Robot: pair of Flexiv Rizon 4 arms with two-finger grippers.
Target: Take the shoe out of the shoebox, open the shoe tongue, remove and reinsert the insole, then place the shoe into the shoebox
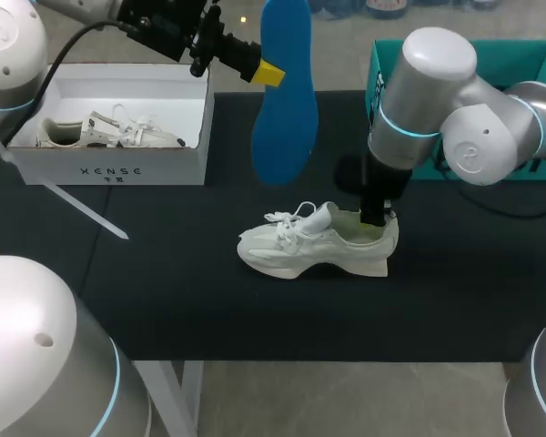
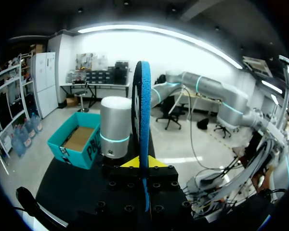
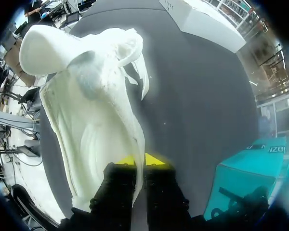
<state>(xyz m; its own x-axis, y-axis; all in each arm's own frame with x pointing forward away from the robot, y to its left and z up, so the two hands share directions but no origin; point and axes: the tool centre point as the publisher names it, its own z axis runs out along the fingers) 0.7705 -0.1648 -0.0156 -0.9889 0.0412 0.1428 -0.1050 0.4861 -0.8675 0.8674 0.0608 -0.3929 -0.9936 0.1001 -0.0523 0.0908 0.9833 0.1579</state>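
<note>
Left gripper (image 1: 269,72): I see it raised over the far middle of the table (image 1: 164,282), its fingers pinched tight on the blue insole (image 1: 287,109), one on each face.
Insole: hangs upright in the air, above and clear of the shoe (image 1: 309,244).
Right gripper (image 1: 376,218): I see it pointing down at the heel, fingers nearly together, clamping the collar wall.
Shoe: white, upright at the table's middle, toe pointing left.
Shoebox (image 1: 118,171): white, open, far left, with a second shoe (image 1: 109,132) inside.
Teal box (image 1: 528,59): far right, behind my right arm.
</note>
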